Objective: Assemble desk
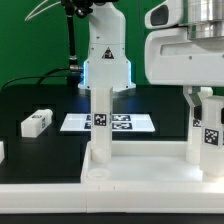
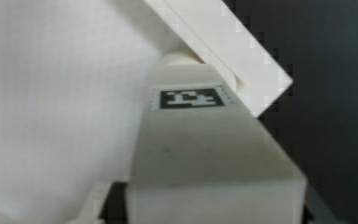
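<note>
The white tabletop [image 1: 130, 178] lies flat at the front, its rim facing up. One white leg [image 1: 100, 120] stands upright in a socket near the middle. A second white leg [image 1: 206, 135] with a tag stands at the exterior view's right corner. My gripper [image 1: 204, 105] comes down over its top and is shut on it. In the wrist view the gripper [image 2: 208, 205] has a dark finger on each side of this tagged leg [image 2: 202, 150]. The tabletop's surface [image 2: 51, 100] and rim [image 2: 229, 55] lie beyond it. A loose leg [image 1: 37, 122] lies on the black table at the left.
The marker board [image 1: 125, 123] lies flat behind the middle leg. The robot base [image 1: 105, 55] stands at the back. Another white part [image 1: 2, 150] shows at the exterior view's left edge.
</note>
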`<state>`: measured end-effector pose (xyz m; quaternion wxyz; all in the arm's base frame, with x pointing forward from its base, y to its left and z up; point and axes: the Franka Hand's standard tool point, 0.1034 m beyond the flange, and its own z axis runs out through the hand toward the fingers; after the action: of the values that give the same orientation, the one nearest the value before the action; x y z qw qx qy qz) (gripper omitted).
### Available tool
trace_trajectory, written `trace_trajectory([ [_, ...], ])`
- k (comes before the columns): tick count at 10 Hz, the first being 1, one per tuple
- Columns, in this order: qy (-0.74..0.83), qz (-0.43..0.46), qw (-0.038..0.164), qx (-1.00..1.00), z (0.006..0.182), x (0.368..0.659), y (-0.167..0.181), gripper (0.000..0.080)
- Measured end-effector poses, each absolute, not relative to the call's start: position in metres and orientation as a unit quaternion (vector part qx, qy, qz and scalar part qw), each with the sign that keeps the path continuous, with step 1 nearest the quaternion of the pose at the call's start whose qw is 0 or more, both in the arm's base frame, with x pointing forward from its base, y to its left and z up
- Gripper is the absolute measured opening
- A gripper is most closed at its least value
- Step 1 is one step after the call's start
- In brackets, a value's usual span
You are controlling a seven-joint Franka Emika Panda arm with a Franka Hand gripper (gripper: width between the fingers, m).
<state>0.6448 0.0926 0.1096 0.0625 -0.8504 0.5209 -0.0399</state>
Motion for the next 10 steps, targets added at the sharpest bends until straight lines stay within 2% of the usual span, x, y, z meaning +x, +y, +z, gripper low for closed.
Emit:
trace_trajectory([
  [3, 0.718, 0.008, 0.108, -0.688, 0.108, 0.642, 0.089, 0.0291],
  [6, 0.744, 0.017, 0.105, -0.66, 0.108, 0.641, 0.09, 0.0301],
  [7, 0.739, 0.016, 0.105, -0.665, 0.108, 0.641, 0.09, 0.0483],
  [8, 0.702, 0.009, 0.103, -0.705, 0.109, 0.643, 0.093, 0.0612],
  [10, 0.546, -0.011, 0.111, -0.83, 0.115, 0.649, 0.109, 0.0641],
])
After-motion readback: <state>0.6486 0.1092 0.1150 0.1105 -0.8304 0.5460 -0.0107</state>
